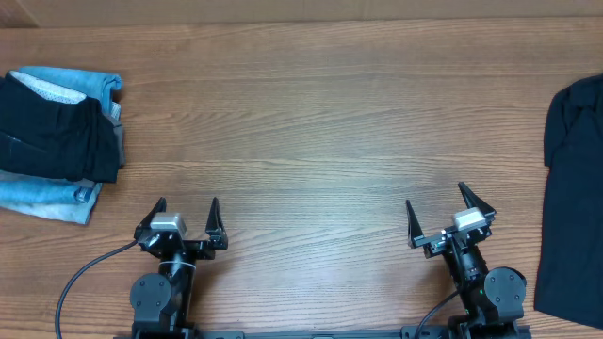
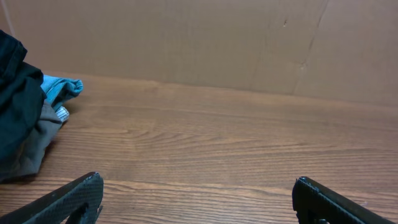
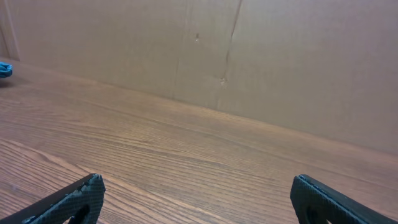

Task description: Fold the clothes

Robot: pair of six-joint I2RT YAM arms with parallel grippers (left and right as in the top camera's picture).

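Observation:
The black T-shirt (image 1: 573,198) lies at the right edge of the table in the overhead view, partly cut off by the frame. It does not show in either wrist view. My left gripper (image 1: 187,210) is open and empty near the front edge at the left; its fingers (image 2: 198,186) are spread wide over bare wood. My right gripper (image 1: 439,202) is open and empty near the front edge, left of the T-shirt and apart from it; its fingers (image 3: 198,185) are also spread wide.
A pile of clothes sits at the far left: a dark folded garment (image 1: 57,137) on light-blue denim pieces (image 1: 47,200). It also shows in the left wrist view (image 2: 22,118). A brown cardboard wall (image 3: 249,56) stands behind the table.

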